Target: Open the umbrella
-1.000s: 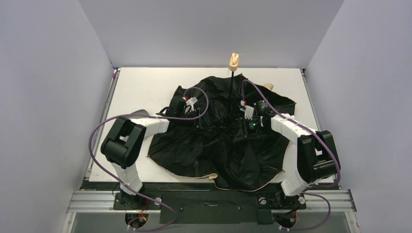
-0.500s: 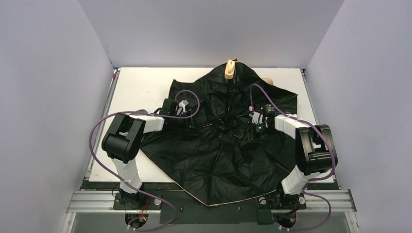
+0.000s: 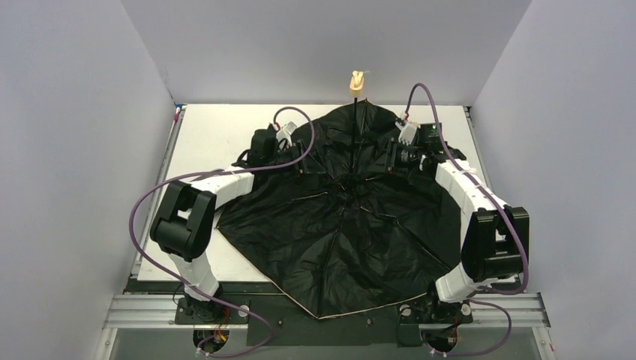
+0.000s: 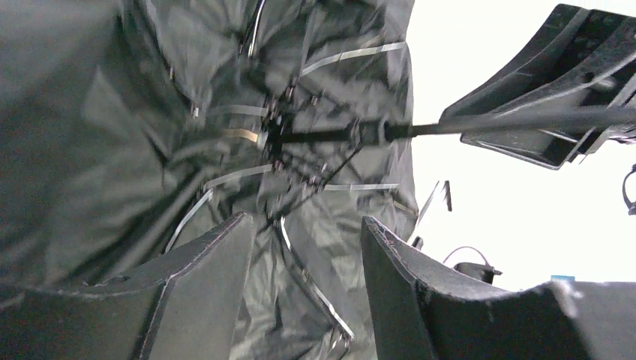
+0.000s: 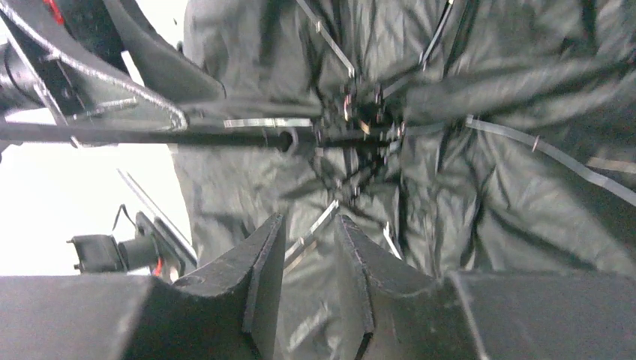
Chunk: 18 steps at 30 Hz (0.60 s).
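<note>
The umbrella stands spread on the table, black inside facing up, with a tan edge along its near rim. Its thin black shaft rises from the hub to the small tan handle. My left gripper is left of the shaft and my right gripper is right of it, both over the far part of the canopy. In the left wrist view my left gripper is open, with a metal rib behind the gap and the shaft beyond. In the right wrist view my right gripper is narrowly open on nothing, facing the hub.
The white table shows at the far left and along the far edge. Grey enclosure walls stand close on the left, right and back. The canopy overhangs the near table edge above the arm bases. Purple cables loop off both arms.
The canopy has spread from a crumpled heap but is still slack. Both grippers have moved toward the far side, and the shaft with its handle now stands taller.
</note>
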Motion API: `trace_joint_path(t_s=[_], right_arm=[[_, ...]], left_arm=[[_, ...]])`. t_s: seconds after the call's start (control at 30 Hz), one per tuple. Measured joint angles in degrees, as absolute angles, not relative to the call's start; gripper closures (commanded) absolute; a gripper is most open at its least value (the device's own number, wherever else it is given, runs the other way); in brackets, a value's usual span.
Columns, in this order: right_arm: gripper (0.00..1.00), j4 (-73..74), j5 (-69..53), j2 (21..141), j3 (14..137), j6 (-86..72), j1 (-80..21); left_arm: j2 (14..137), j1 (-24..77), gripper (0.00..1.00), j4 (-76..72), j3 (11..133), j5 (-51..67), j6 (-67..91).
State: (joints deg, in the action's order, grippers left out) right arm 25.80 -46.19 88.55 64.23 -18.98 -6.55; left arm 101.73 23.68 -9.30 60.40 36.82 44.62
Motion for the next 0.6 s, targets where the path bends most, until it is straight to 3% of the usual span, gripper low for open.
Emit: trace_joint_path(t_s=[0.27,0.6], right_arm=[[0.75,11.0,-42.0,98.7,71.4,-30.5,-6.8],[0.76,4.4,-37.7,113.4,79.3,-33.8,-9.6]], left_arm=[[109.9,23.9,0.48,-15.2,71.0,34.6,45.0],[122.0,25.8,0.50,-17.7,75.7,32.1,47.7]])
